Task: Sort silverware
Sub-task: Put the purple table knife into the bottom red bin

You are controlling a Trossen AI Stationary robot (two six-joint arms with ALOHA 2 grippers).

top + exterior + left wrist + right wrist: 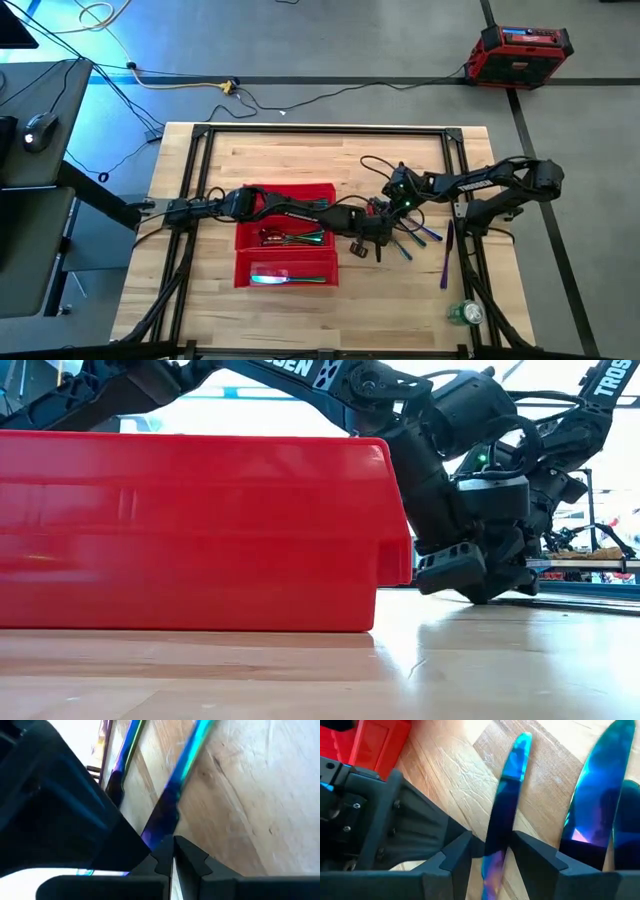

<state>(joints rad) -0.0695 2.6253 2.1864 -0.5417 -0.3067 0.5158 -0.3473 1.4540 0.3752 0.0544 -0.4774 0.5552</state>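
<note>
Grey floor (330, 45) all around, crossed by dark tape lines. Red-and-black case (520, 55) standing on it at the far right. Black and yellow cables (180, 82) trailing across. Dark side table (35, 125) at left, with a mouse (40, 128) on top. Bright daylight behind in the low view.
</note>
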